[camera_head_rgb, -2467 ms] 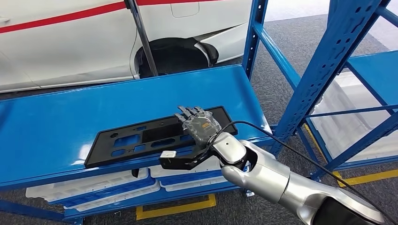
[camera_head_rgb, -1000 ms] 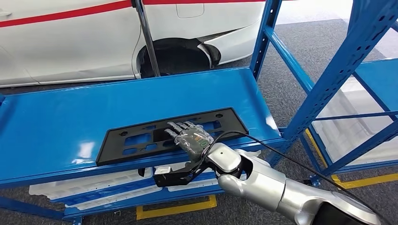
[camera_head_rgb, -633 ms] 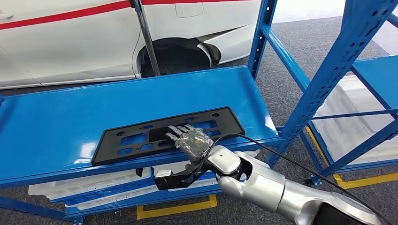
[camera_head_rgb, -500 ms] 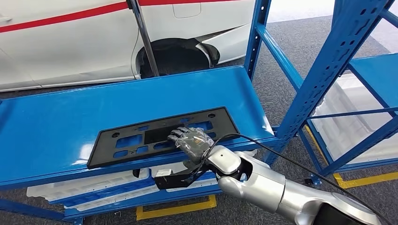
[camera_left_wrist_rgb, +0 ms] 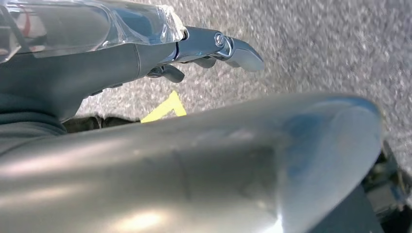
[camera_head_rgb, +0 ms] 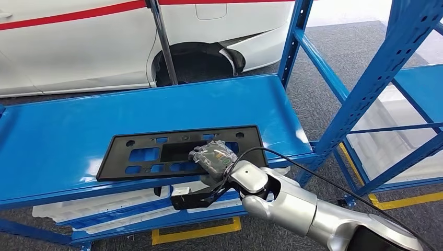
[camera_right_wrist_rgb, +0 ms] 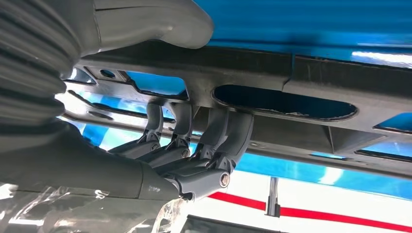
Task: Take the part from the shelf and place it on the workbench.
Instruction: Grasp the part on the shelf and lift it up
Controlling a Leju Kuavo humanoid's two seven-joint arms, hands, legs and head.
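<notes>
The part (camera_head_rgb: 180,151) is a long flat black plastic plate with several cutouts. It lies on the blue shelf (camera_head_rgb: 68,125), near the front edge. My right hand (camera_head_rgb: 211,157) grips the plate's near edge right of its middle, fingers curled over the top. In the right wrist view the thumb (camera_right_wrist_rgb: 145,19) lies on one face of the plate (camera_right_wrist_rgb: 252,73) and the fingers (camera_right_wrist_rgb: 204,141) press the other. My left hand (camera_left_wrist_rgb: 145,48) hangs over grey floor, holding nothing, its fingers loosely apart.
A white car (camera_head_rgb: 78,47) with a red stripe stands behind the shelf. Blue rack uprights (camera_head_rgb: 292,36) rise at the shelf's right end, and another rack (camera_head_rgb: 376,73) stands further right. White trays (camera_head_rgb: 104,209) sit on the level below. Yellow floor tape (camera_head_rgb: 193,232) runs underneath.
My right hand's fingers, earlier flat on the plate, have curled in and closed on its near edge. The plate's right end has swung a little toward me.
</notes>
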